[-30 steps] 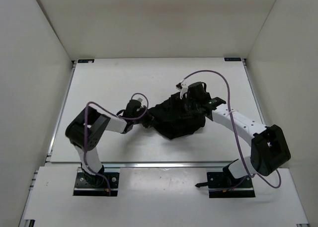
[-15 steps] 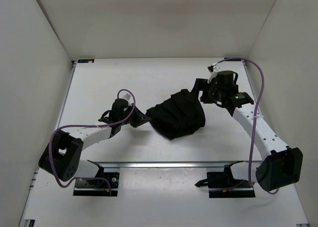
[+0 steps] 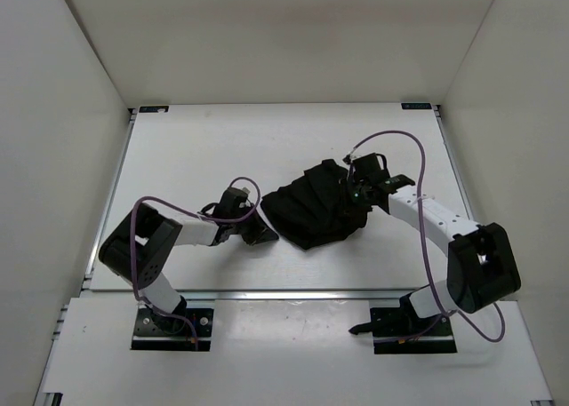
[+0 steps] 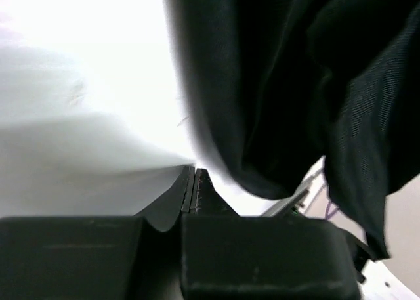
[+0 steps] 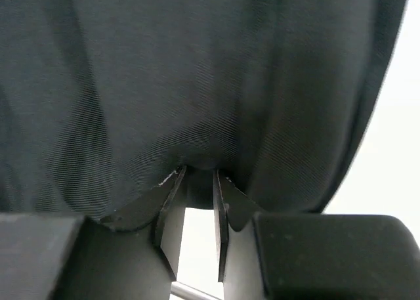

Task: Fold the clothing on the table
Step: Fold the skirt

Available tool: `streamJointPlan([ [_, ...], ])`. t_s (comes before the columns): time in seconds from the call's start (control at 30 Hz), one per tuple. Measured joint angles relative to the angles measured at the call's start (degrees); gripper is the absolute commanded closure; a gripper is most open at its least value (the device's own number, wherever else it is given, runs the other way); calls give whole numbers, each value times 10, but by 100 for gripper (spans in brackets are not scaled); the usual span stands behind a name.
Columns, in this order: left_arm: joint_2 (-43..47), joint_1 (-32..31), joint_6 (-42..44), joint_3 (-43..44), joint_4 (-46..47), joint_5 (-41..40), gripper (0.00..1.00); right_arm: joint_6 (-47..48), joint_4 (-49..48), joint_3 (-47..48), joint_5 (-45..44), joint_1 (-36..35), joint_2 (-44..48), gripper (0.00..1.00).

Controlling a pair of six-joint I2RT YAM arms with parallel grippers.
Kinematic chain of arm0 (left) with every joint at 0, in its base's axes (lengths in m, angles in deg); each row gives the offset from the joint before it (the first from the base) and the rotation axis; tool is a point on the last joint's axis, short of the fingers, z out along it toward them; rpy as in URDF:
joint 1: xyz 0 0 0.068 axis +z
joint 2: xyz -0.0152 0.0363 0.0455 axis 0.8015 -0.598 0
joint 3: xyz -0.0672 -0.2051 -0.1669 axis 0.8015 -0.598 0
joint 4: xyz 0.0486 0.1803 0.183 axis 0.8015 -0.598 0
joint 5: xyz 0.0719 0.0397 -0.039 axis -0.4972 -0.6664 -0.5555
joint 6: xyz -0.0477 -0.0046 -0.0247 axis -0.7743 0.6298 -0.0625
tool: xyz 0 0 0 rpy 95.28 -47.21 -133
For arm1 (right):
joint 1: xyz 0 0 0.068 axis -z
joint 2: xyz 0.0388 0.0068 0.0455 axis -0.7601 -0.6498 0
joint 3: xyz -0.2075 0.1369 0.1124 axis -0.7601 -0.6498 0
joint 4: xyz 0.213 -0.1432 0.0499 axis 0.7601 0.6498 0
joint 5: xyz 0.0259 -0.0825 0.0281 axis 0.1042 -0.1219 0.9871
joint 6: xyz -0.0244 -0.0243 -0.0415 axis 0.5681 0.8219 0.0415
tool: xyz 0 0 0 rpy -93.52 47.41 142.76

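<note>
Ref. the white flat rectangular surface (image 3: pixel 178 157): you find the black pleated fabric garment (image 3: pixel 316 209) bunched near ctr, slightly right. Check the right claw (image 5: pixel 199 175): it is grasping a fold at the garment's right edge. Check the left claw (image 4: pixel 195 172): clenched, fingers pressed together, low and just beside the garment's left edge.

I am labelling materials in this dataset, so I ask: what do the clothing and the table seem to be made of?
Clothing: probably thin woven synthetic, black with slight sheen; fine ribbed lines show close up, and it drapes in soft folds. Table: smooth white board, perhaps laminate; its even, bright surface leaves this open.
</note>
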Motion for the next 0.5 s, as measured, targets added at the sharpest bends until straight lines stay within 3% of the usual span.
streamJointPlan([
  [0.5,-89,-3,-31,50,75,51,100,-26,-80,27,53,-81,-101,85],
])
